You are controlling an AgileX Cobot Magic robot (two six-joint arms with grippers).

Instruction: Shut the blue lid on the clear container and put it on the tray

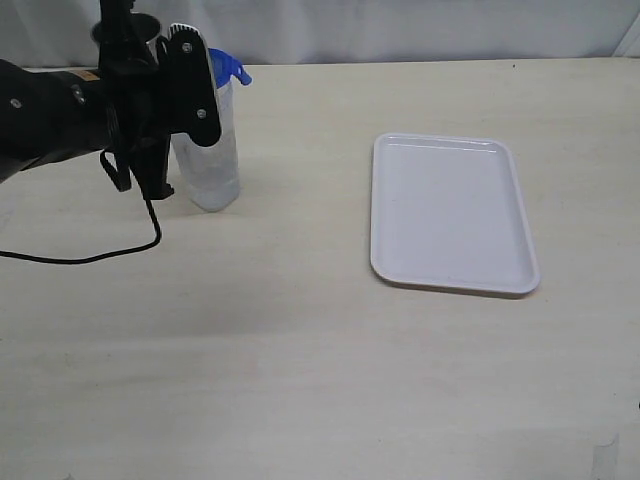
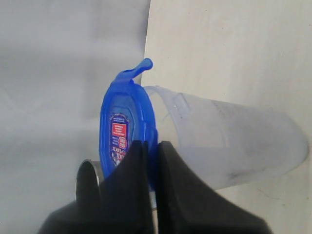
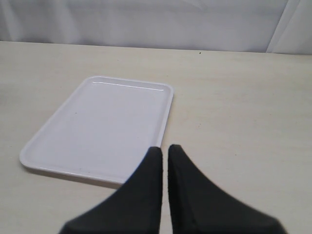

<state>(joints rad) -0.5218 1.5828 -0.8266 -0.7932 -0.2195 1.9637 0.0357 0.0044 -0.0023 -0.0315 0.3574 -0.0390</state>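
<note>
- Pale bench (image 1: 300, 340) with a white curtain (image 1: 400, 25) behind, exterior view: the container (image 1: 212, 170) stands upright at far left with the lid (image 1: 228, 68) on its mouth. The tray (image 1: 450, 215) lies well apart to the right, its long axis running away from the camera.
- The left gripper (image 1: 197, 80) is at the container's top. This arm is the nearer one and comes in level from the left.
- Left wrist view: its jaws are closed, seemingly pinching the lid's rim. One flap sticks out unlatched.
- Right wrist view: the right gripper (image 3: 165, 152) is closed on nothing and hovers well away from the tray.
</note>
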